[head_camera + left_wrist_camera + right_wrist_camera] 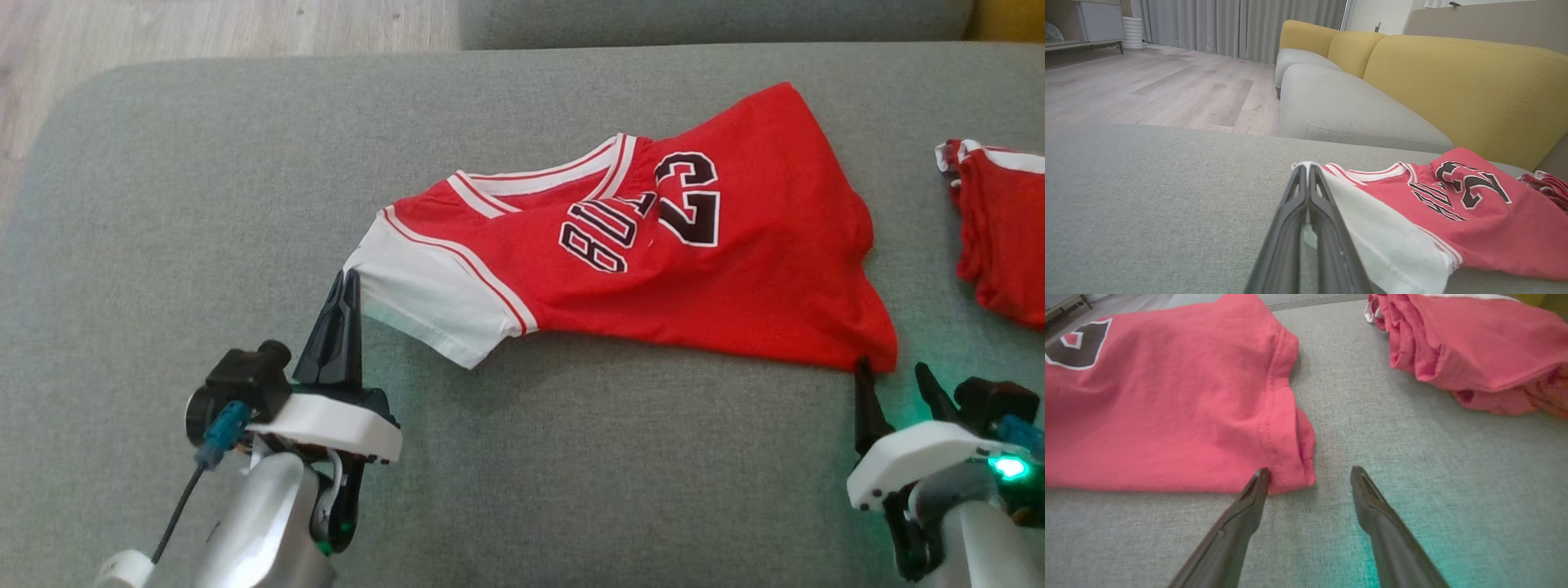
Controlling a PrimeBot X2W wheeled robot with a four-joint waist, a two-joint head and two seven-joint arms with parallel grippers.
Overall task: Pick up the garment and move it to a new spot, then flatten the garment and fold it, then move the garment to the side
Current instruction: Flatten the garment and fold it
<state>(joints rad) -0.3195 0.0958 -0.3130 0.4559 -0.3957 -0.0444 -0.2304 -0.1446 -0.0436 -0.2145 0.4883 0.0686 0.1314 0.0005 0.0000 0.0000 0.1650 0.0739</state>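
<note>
We judge the garment (653, 261) to be light, soft and wholly limp. It looks like a thin knit that will sag between any two holds and drag on the grey cushion (163, 204) rather than slide, so it wants taking at two far-apart corners and lifting evenly. Our left gripper (351, 278) has its fingers pressed together on the outer edge of the white sleeve (424, 298), a thin pinch (a sharp tug could well pull the cloth free). Our right gripper (890, 367) stands with fingers spread at the near hem corner, one fingertip touching the cloth and nothing gripped; that corner looks to us the right second hold. The garment lies across the middle of the cushion, neck toward our left and hem toward our right, rumpled rather than flat. It is a red jersey with red-and-white trim at the neck and black lettering and a 23 outlined in white. A second red garment (1000, 237) lies bunched well apart at the right.
</note>
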